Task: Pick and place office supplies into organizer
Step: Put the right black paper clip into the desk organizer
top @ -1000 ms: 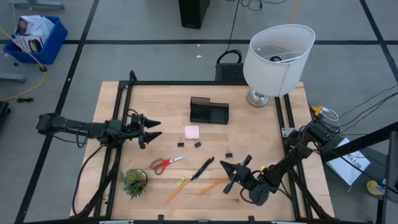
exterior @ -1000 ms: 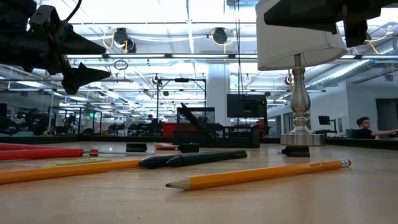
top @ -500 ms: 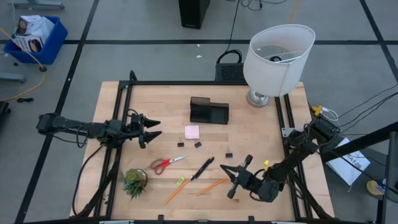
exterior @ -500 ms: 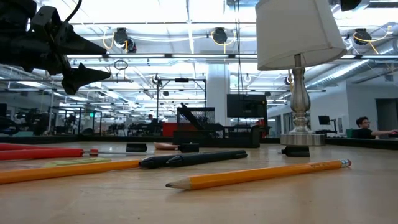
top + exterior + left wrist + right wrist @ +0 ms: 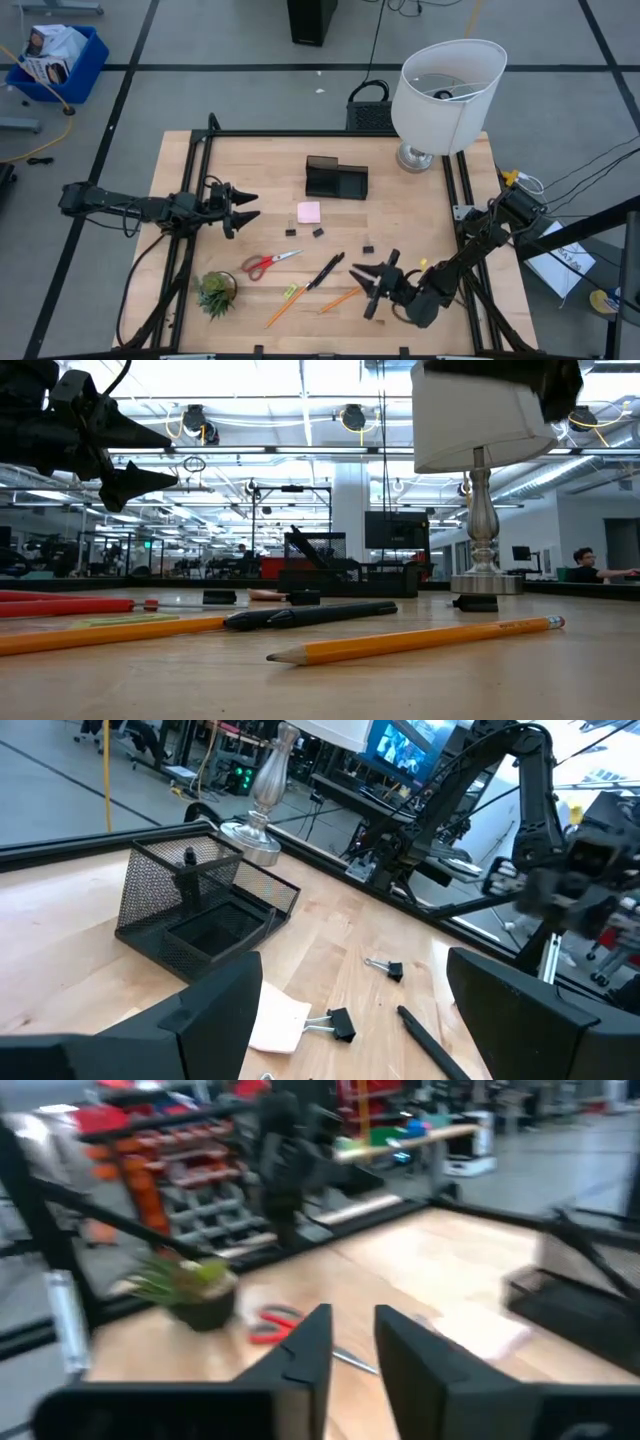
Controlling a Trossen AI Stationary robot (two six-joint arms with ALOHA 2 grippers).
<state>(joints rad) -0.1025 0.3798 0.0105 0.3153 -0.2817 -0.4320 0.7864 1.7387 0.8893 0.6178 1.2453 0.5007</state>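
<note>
The right gripper [image 5: 366, 287] has edged leftward over the near pencil, its fingers slightly parted, gripping nothing. The left gripper [image 5: 250, 205] hovers spread wide at the table's left. The black wire-mesh stepped organizer [image 5: 335, 178] sits mid-table; two yellow wooden pencils [image 5: 343, 298], two black pens [image 5: 325, 270], and red-handled scissors [image 5: 270, 263] lie loose on pale wood.

What I can't make out

My right wrist view is smeared: the organizer [image 5: 590, 1305] runs off the edge, the scissors [image 5: 275, 1324] sit half behind my finger. In the low view the pencil [image 5: 90, 634] is cut off.
</note>
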